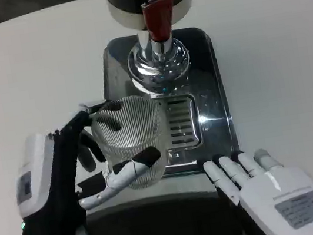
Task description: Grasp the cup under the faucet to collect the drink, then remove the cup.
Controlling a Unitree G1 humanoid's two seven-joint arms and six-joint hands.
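Ribbed clear cup (131, 140) gripped around its side wall by left hand (74, 178), just left of and below faucet (158, 57). Right hand (262, 181) open, fingers apart, nearer than faucet. Probably light, rigid, slippery; best held mid-wall, kept upright.

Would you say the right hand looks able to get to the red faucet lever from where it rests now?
Probably yes. The right hand lies at the drip tray's near edge, holding nothing, and the tray's right side up to the red lever is bare; the cup sits left, held by the left hand.
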